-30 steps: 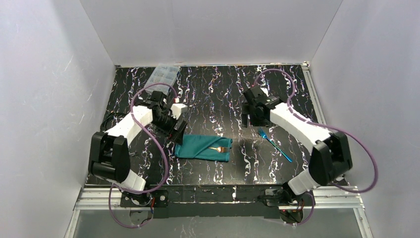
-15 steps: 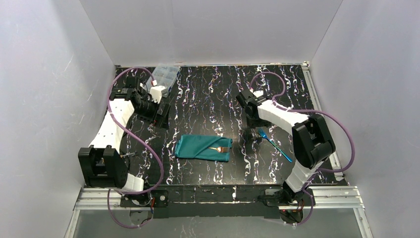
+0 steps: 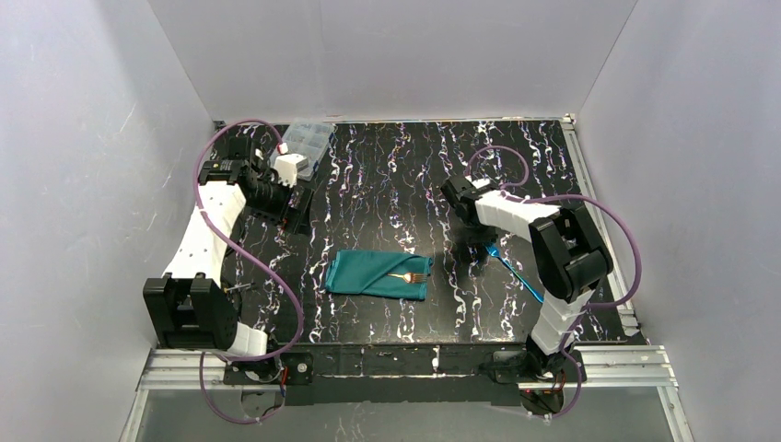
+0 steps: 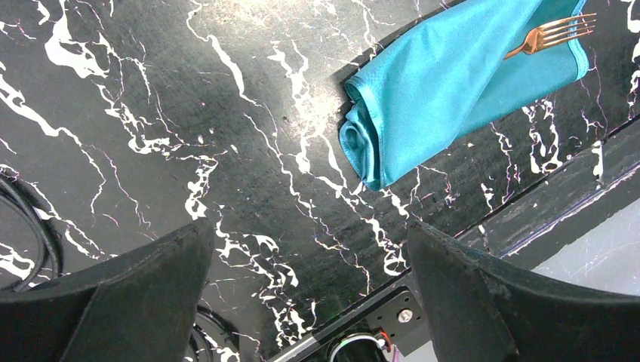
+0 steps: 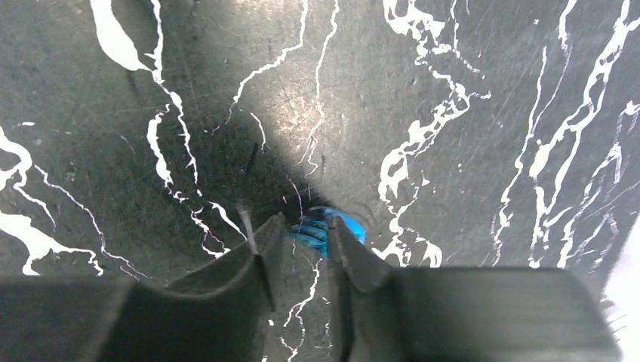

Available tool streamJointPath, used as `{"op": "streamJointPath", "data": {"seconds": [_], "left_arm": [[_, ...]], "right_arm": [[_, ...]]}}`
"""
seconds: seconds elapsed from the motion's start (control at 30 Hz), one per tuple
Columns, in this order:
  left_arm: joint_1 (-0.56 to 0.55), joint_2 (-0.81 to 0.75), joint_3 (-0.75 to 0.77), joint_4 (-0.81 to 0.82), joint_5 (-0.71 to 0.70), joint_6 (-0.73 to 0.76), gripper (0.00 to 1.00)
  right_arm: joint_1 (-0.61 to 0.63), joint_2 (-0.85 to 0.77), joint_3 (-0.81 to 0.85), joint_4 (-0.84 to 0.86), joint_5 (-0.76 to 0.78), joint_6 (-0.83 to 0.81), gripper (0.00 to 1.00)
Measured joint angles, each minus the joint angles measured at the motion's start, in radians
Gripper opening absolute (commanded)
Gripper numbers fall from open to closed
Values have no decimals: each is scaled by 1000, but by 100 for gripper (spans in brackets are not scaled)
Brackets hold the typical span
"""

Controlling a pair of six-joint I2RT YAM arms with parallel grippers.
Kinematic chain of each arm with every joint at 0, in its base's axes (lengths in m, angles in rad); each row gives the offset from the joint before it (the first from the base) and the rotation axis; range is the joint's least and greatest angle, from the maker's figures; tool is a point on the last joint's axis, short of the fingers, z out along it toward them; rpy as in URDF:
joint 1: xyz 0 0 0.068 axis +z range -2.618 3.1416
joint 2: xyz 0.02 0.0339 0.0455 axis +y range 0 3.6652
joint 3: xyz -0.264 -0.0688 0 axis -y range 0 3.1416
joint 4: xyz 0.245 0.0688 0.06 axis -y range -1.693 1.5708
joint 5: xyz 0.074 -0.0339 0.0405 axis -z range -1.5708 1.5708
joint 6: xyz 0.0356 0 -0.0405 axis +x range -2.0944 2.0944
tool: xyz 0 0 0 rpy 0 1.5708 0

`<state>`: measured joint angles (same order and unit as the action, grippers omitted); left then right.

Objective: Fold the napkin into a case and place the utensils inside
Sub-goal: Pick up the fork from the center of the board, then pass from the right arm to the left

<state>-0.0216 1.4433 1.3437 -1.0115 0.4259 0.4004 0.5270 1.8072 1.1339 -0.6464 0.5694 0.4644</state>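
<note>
While the left hand hangs high with its fingers spread wide and nothing between them, the right hand is down on the surface at the tine end of the blue fork.

Right side: both fingertips straddle the blue tines and the jaws are narrowed to a slim gap. The tines sit against one pad. Can't tell if the other pad is biting, so I won't call it a firm pinch. The fork's handle runs diagonally toward the near right edge on bare surface, right of the case and apart from it. From the right wrist view only the tines show; the hand hides the rest.

Left side: in the top view that hand sits far left, just beside the plastic box at the back corner, well apart from the case. Its camera looks down at marble pattern and the case's left end.

Case: teal cloth folded to a flat, long rectangle, lying near the middle of the surface, toward the near edge. Left end is bunched into a small roll. Diagonal flap edge visible.

Gold fork: lies on the case's right end, tines exposed and pointing right. Handle meets the flap edge; can't tell how far it goes under.
</note>
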Motion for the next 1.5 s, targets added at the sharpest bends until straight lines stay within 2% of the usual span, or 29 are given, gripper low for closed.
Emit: {"op": "streamJointPath", "data": {"seconds": [0.17,0.27,0.47,0.67,0.8,0.9,1.1,1.33,1.5], "left_arm": [[2,-1,0,1,-1,-1,99],[8,-2,0,1,-2,-1,99],[13,-8,0,1,-4,0,98],[13,-12,0,1,9,0,98],[13,-11,28,-7,56,-4,96],[13,-8,68,-11,143,-13,99],[-13,19,118,-38,404,-25,99],[-147,29,152,-75,612,-4,99],[-173,41,170,-56,714,-26,98]], "right_arm": [[-15,0,-14,25,2,-5,19],[-16,-1,-16,30,17,-21,2],[-25,-24,-19,36,51,-51,1],[-10,-101,-18,36,-54,-75,1],[6,-214,30,31,-160,-99,1],[13,-273,117,33,-264,-110,1],[16,-326,271,103,-613,-74,1],[29,-343,331,353,-967,142,1],[32,-359,295,627,-1098,369,1]]}}
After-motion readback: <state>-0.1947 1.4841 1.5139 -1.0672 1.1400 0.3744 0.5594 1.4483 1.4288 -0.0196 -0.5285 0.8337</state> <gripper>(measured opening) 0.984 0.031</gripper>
